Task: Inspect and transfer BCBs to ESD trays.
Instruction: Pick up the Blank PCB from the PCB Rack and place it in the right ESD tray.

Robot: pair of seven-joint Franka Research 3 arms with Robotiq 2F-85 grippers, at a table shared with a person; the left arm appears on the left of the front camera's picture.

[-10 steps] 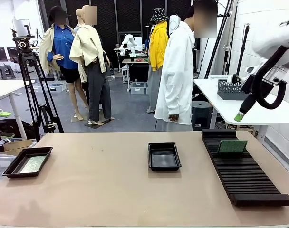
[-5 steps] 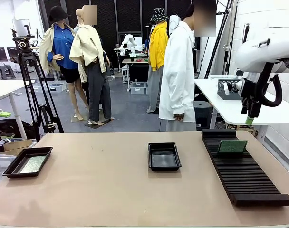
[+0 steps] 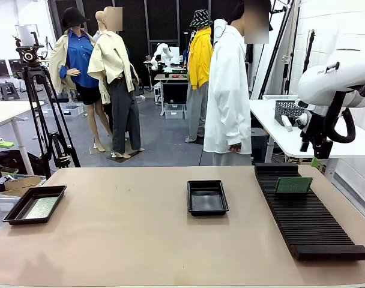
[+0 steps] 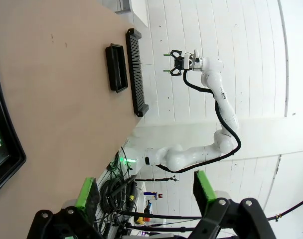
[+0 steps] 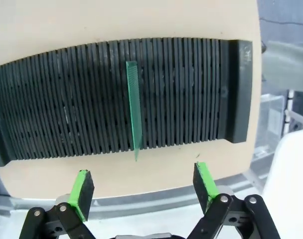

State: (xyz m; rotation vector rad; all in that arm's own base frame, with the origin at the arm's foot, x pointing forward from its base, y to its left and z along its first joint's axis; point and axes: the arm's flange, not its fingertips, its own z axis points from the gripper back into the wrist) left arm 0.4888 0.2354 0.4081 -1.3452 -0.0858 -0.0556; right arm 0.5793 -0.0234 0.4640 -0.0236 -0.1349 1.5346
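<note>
Your right gripper [image 5: 143, 182], spread and empty, hangs above a BCB [image 5: 134, 109] upright in the black rack [image 5: 57, 109] on the tan worktop [image 5: 116, 20]; your left gripper [image 4: 145, 188], spread too, overlooks an ESD tray [image 4: 17, 154]

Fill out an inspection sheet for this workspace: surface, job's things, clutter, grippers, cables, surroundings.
Surface: tan table, bare between the items.
Job's things: left ESD tray holds a flat BCB; middle ESD tray holds nothing; standing BCB sits on edge in the ribbed rack.
Clutter: nothing seen.
Grippers: left gripper open, holding nothing; right gripper open, raised near the rack, apart from the standing BCB.
Cables: black cable looped at the right arm's wrist.
Surroundings: person in a white coat at the far side; tripod; mesh basket on a side table.
</note>
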